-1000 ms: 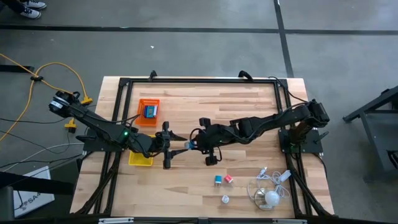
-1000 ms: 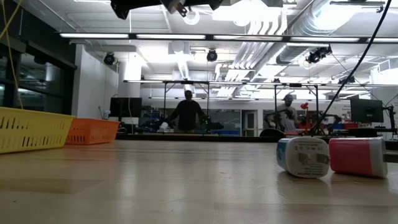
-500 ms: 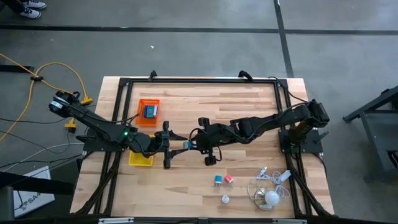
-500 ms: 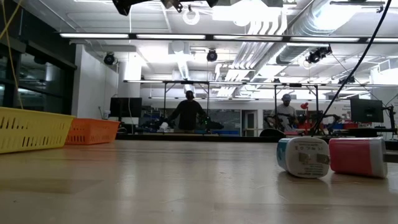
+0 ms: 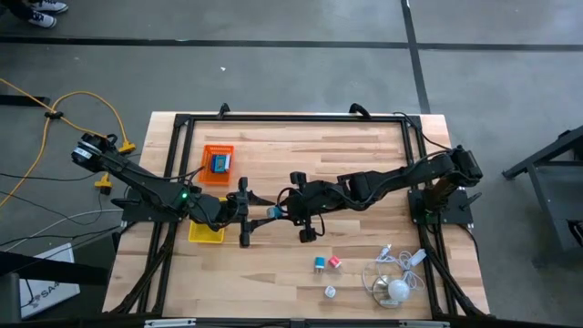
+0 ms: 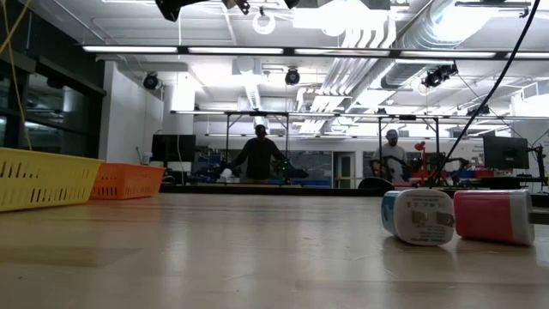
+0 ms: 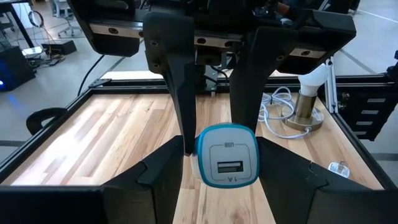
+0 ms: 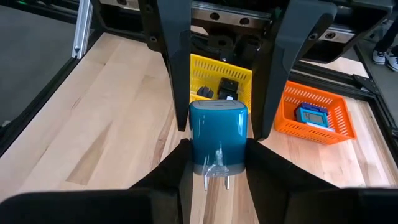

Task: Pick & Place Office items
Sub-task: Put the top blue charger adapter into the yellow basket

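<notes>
Wooden table [image 5: 355, 146] is spread beneath both arms, which are met at its middle. A handover is judged to be in hand: the teal charger block [image 5: 274, 212] is pinched between the fingers of the right gripper [image 5: 281, 211], held clear of the table, while the left gripper [image 5: 259, 215] is spread around the same block, its fingers not yet pressed in. Next, closure of the left gripper is called for, then release by the right, then carriage to the yellow tray [image 5: 206, 234] or orange tray [image 5: 218, 165].
</notes>
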{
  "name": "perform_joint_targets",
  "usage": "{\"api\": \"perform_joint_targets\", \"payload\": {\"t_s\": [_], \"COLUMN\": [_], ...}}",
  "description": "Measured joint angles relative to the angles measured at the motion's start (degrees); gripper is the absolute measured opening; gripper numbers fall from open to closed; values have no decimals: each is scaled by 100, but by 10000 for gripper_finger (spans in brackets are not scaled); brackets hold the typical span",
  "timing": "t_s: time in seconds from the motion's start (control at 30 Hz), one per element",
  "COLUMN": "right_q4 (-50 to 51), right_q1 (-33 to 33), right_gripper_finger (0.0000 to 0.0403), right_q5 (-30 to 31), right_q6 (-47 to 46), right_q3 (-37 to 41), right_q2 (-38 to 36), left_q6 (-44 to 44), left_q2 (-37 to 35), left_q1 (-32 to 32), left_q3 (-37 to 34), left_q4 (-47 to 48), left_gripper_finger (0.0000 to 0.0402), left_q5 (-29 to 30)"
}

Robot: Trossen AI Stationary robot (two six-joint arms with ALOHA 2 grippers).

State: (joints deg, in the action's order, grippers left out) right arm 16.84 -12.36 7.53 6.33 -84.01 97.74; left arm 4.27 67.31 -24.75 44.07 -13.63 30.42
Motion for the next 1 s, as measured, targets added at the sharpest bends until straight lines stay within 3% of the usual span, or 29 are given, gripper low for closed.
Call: {"api": "perform_joint_targets", "payload": {"t_s": [0.57,0.83,1.0], "right_q4": [-114,-58,-55], "right_q1": [2,4,4], "right_gripper_finger": [108,108,108], "right_q5": [-12,48,23], "right_q6": [4,-78,-57], "right_q3": [0,0,0], "right_q2": [-1,-1,-1], "left_q6": [-41,-82,-81], "left_q2": [-2,-2,-2], "left_q1": [66,66,66], "left_q3": [0,0,0], "left_q4": [-45,-28,-28], "left_gripper_finger": [185,131,127], "left_q5": [-7,70,35]}}
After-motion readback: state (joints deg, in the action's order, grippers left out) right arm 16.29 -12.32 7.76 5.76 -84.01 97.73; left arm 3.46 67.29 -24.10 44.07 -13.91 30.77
